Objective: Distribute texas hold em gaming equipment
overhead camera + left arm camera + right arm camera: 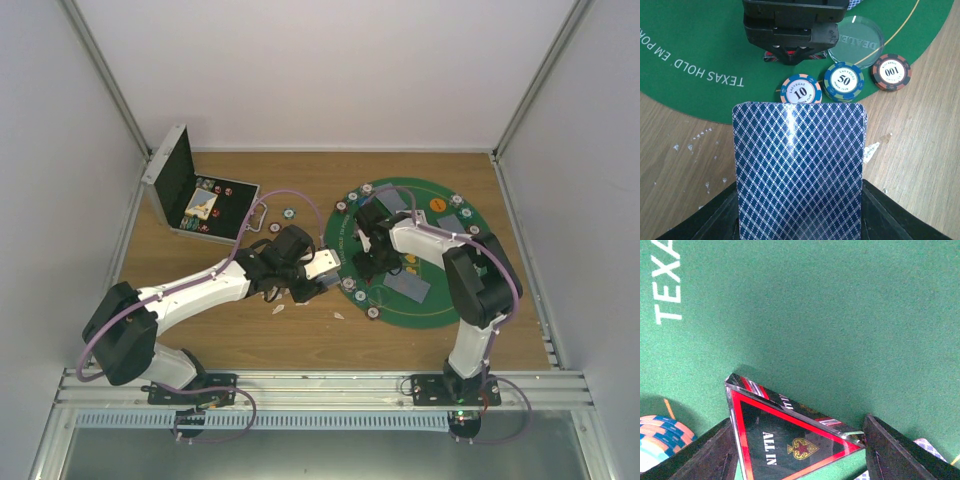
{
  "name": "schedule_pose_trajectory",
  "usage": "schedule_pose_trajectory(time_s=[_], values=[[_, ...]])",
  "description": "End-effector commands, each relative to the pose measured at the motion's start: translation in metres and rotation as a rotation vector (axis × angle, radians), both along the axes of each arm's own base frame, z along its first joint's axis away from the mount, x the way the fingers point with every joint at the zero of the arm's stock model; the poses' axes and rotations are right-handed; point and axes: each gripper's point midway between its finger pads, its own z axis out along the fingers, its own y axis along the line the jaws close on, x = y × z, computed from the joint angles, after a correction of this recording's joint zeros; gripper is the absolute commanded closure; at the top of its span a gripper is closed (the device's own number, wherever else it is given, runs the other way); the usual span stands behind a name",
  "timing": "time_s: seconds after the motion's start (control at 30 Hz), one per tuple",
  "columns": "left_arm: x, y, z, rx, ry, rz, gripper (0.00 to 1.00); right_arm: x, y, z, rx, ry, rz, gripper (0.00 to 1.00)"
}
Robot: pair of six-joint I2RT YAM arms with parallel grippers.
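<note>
Pinched flat and back-up in the left jaws: blue-backed card (797, 170), hanging over the tabletop (920, 150) at the rim of the green mat (700, 45). Long axis straight out from the wrist, free short edge aimed at the 10 chip (800, 90), with the 50 chip (843, 81) and 100 chip (891, 71) alongside. Best kept level and lowered short of those chips, or steered aside, then let go only once flat on felt. Beware the right jaws just ahead, closing around the ALL IN token (785, 437) on the mat
</note>
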Motion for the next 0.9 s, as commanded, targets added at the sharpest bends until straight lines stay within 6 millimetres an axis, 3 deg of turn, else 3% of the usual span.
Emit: schedule_pose_trajectory(time_s=[0.0, 0.17, 0.4, 0.67, 0.87], values=[[0.006, -0.003, 0.014, -0.046, -0.046, 0.009, 0.45, 0.011, -0.003, -0.002, -0.007, -0.021, -0.008, 0.36], [0.007, -0.003, 0.014, -0.045, -0.049, 0.011, 0.45, 0.029, 0.0, 0.021, 0.031, -0.065, -0.04, 0.41], [0.008, -0.002, 0.011, -0.039, -0.047, 0.017, 0.45, 0.092, -0.011, 0.056, 0.103, -0.156, -0.128, 0.42], [0.01, 0.0, 0.01, -0.032, -0.049, 0.024, 0.45, 0.156, -0.019, 0.06, 0.116, -0.195, -0.171, 0.42], [0.013, 0.002, 0.009, -0.029, -0.046, 0.033, 0.45, 0.172, -0.007, 0.048, 0.139, -0.174, -0.142, 0.42]])
